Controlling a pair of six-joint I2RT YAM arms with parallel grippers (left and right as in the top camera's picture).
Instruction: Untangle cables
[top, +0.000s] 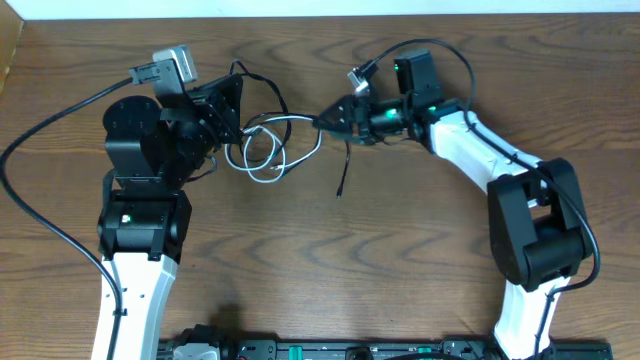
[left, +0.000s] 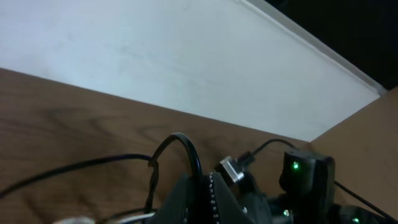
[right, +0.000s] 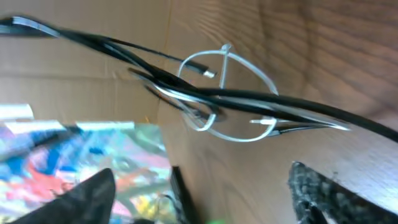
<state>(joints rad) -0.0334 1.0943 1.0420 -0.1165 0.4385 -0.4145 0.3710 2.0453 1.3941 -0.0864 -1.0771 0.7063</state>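
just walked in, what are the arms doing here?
Two arms are working on a small tangle of cables, black and white. The left gripper is shut at the tangle's left side, apparently holding it. The right gripper is open just off the right side, gripping nothing. The cables are not yet separated; one black end trails loose near the right gripper.

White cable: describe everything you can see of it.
The white cable is a thin, smooth cord coiled in a few loose loops. Small plug ends show by the loops in the right wrist view. It is over the wooden table, in its far half, left of centre. The black cables run through its loops and cross it, so it is tangled with them.
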